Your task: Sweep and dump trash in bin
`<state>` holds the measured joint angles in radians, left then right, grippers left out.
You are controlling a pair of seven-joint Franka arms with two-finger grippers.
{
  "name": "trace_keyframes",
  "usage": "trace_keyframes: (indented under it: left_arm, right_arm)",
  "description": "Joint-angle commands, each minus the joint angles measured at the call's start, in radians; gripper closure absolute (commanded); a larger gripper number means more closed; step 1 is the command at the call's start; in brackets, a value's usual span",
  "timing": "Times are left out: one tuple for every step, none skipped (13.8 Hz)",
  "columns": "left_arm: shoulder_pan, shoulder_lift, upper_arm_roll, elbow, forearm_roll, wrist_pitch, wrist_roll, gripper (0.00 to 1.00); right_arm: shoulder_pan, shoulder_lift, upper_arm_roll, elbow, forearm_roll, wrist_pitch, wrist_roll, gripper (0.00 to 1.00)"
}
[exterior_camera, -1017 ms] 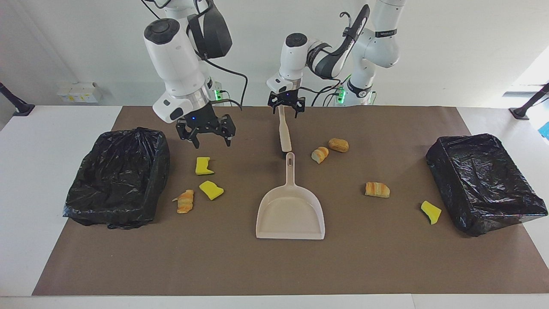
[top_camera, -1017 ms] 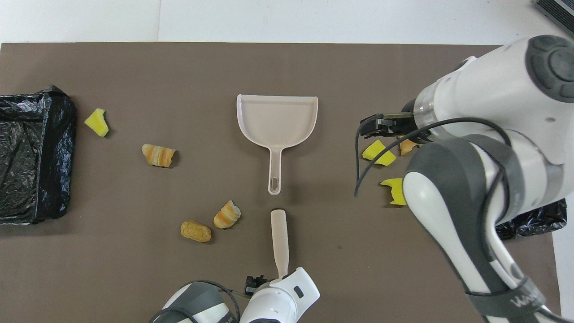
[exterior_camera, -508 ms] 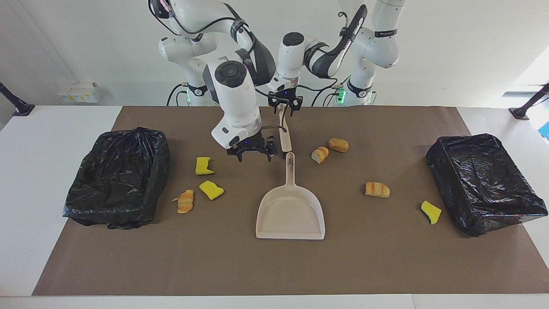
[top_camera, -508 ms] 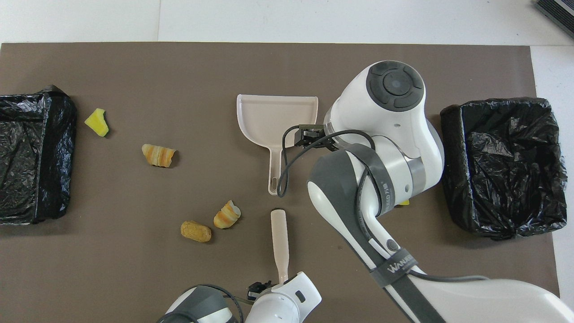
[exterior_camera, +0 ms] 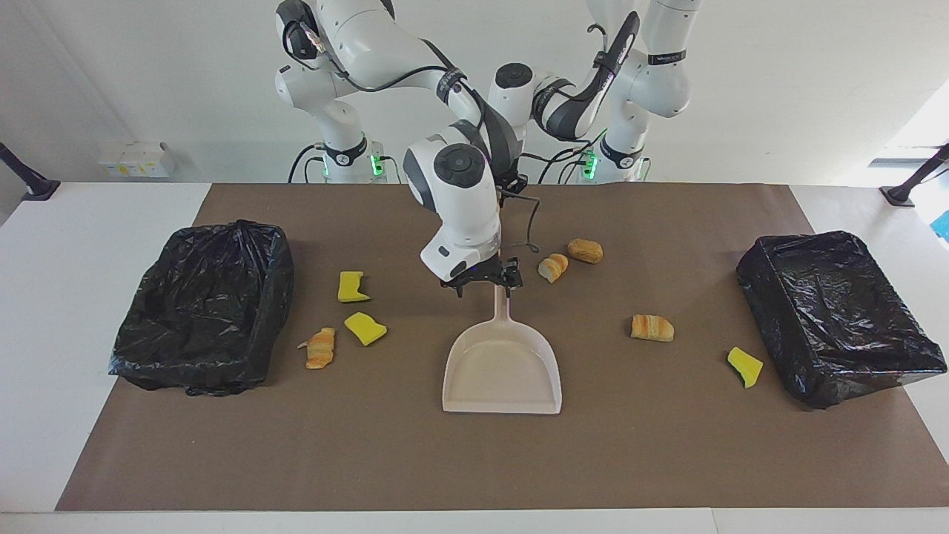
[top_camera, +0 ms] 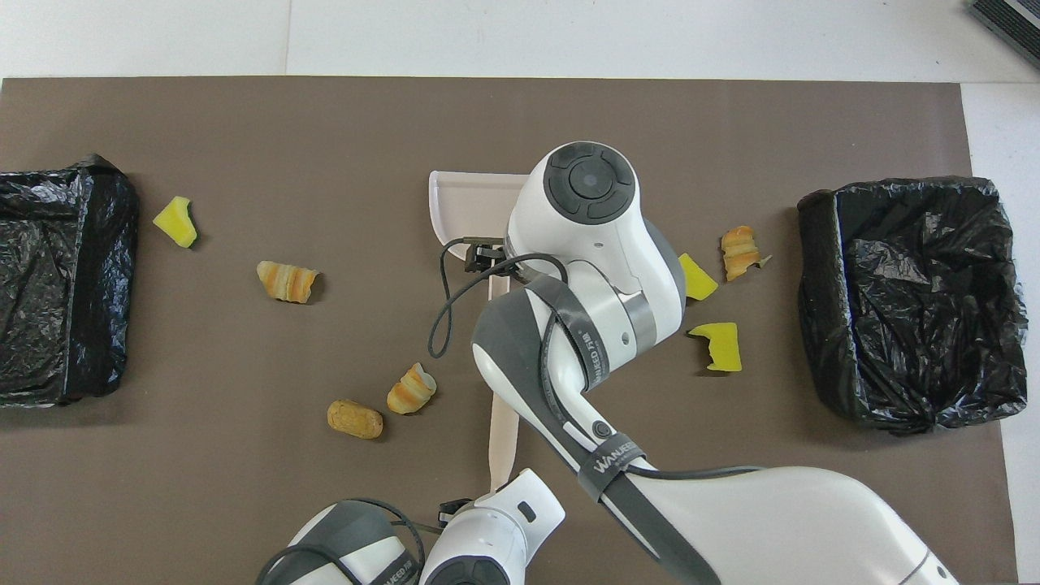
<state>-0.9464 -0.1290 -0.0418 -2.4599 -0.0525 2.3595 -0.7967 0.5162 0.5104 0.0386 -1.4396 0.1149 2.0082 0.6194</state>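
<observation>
Left arm folded low at the robots' edge of the mat, wrist down, left gripper (top_camera: 457, 512) pinched on the near end of the brush (top_camera: 504, 431). Right arm stretched over the mat's middle, elbow bent, right gripper (exterior_camera: 483, 285) spread, hovering above the dustpan (exterior_camera: 502, 371) handle. Trash (exterior_camera: 652, 328) lies scattered on the mat on both sides of the dustpan.

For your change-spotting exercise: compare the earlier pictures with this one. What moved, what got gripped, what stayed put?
The right gripper swung from over the yellow scraps to the dustpan handle, open. The left gripper closed on the brush. Scraps, dustpan and bins stayed put.
</observation>
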Motion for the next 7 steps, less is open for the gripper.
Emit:
trace_keyframes:
  left_arm:
    - [0.053, -0.073, -0.001, 0.010, -0.004, -0.144, -0.012, 1.00]
    - [0.066, -0.110, 0.000, 0.009, 0.002, -0.208, -0.012, 1.00]
    - [0.078, -0.144, 0.000, 0.009, 0.016, -0.277, -0.013, 1.00]
    - [0.087, -0.181, -0.001, 0.007, 0.037, -0.336, -0.015, 1.00]
    - [0.101, -0.207, -0.001, 0.007, 0.046, -0.389, -0.021, 1.00]
    - [0.130, -0.239, -0.001, 0.007, 0.060, -0.432, -0.021, 1.00]
    - [0.159, -0.273, -0.001, 0.007, 0.074, -0.465, -0.019, 1.00]
  right_arm:
    - [-0.002, 0.040, 0.017, 0.016, 0.055, 0.055, 0.023, 0.00]
    - [0.014, 0.040, 0.015, 0.001, 0.061, 0.073, 0.023, 0.00]
    - [0.022, 0.040, 0.015, -0.010, 0.068, 0.086, 0.023, 0.00]
    - [0.022, 0.037, 0.015, -0.024, 0.063, 0.084, 0.023, 0.00]
    - [0.021, 0.037, 0.015, -0.042, 0.060, 0.090, 0.023, 0.00]
    - [0.022, 0.037, 0.015, -0.063, 0.054, 0.105, 0.020, 0.00]
    - [0.024, 0.039, 0.015, -0.083, 0.057, 0.137, 0.022, 0.00]
